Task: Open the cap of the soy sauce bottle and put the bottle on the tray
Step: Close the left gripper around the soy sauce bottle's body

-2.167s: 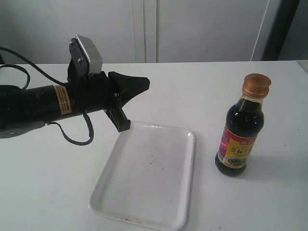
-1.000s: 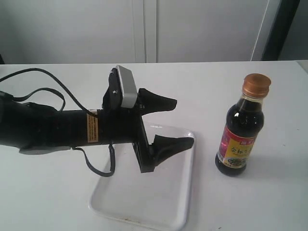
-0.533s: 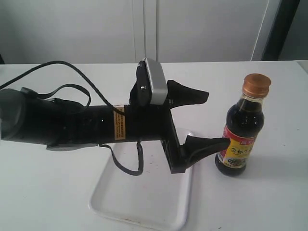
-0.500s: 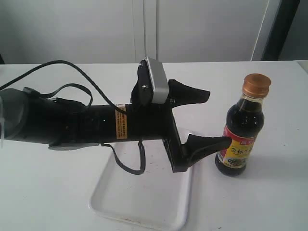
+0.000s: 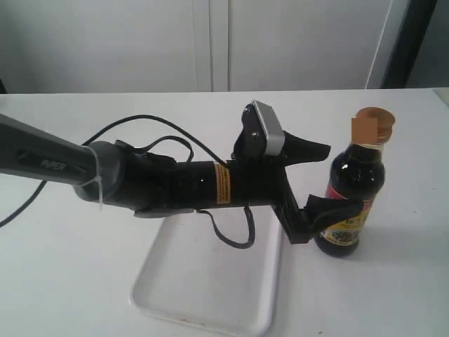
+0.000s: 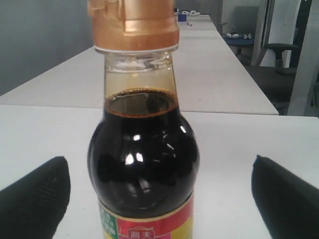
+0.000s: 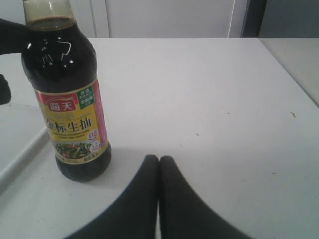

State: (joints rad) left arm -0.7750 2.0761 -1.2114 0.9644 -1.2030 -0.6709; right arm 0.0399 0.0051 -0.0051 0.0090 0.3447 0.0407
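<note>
The soy sauce bottle point(image 5: 349, 203) stands upright on the table, right of the white tray point(image 5: 210, 281), with its orange-brown cap point(image 5: 372, 126) closed. My left gripper point(image 5: 344, 179) is open and reaches across the tray. One finger stops just left of the bottle's shoulder and the other in front of its label, neither touching. In the left wrist view the bottle point(image 6: 144, 149) and cap point(image 6: 133, 25) fill the middle between the two fingers point(image 6: 35, 194). My right gripper point(image 7: 159, 160) is shut and empty, low over the table near the bottle point(image 7: 65, 99).
The left arm lies over the tray's upper half with its cable drooping onto it. The tray's rim point(image 7: 20, 147) shows beside the bottle in the right wrist view. Bare white table point(image 5: 393, 295) lies right of and in front of the bottle. A wall stands behind.
The left arm has swept rightward over the tray, and its open fingers are now at the bottle. The bottle and tray have not moved.
</note>
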